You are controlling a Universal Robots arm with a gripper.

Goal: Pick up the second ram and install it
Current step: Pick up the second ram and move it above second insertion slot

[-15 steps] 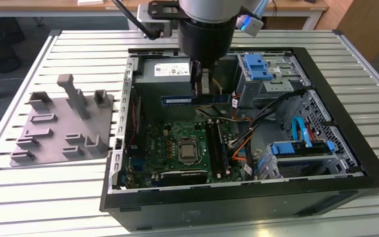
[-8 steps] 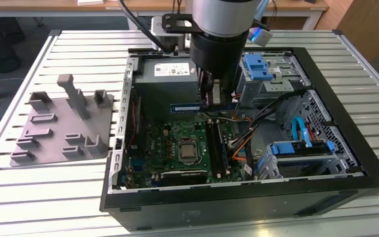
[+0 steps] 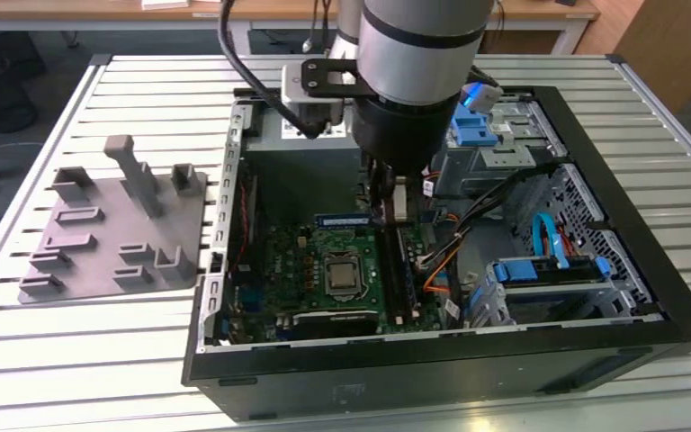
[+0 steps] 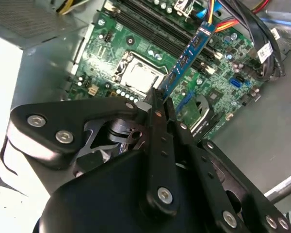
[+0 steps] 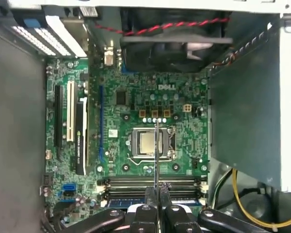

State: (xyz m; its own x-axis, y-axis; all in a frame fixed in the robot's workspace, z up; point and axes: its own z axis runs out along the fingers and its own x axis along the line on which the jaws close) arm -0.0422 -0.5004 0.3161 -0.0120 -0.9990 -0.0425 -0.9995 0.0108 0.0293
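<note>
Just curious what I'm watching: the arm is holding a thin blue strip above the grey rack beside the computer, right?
Not quite. The fingers do hold the thin blue strip, but not above the grey rack: it is inside the open computer case, above the green motherboard. The exterior view shows the arm reaching into the case.

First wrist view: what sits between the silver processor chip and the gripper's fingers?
In the first wrist view, black memory slots lie between the processor and the gripper, which grips the second ram.
</note>
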